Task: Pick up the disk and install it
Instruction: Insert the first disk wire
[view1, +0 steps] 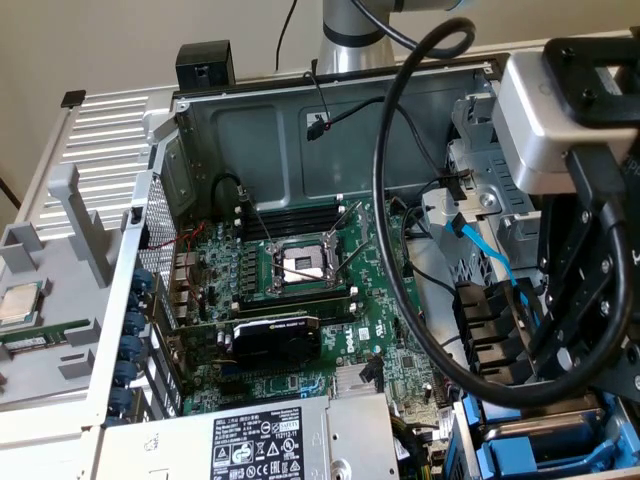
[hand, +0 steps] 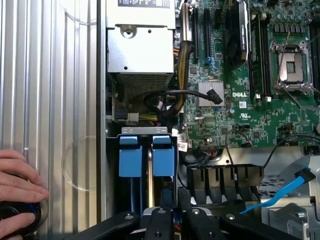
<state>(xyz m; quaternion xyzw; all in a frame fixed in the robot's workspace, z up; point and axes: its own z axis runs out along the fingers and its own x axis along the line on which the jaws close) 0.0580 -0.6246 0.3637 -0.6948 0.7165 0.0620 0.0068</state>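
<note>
The disk stands on edge in the drive bay at the corner of the open computer case. Two bright blue carrier tabs flank its thin metal edge. My gripper sits directly over it, its black fingers drawn close together on the blue carrier's edge. In the exterior view the blue carrier shows at the lower right, under the gripper's black body.
The grey power-supply box lies right beside the bay. The green motherboard with its open CPU socket fills the case floor. A blue cable and black cable loops hang near the bay. A hand rests on a black knob outside the case.
</note>
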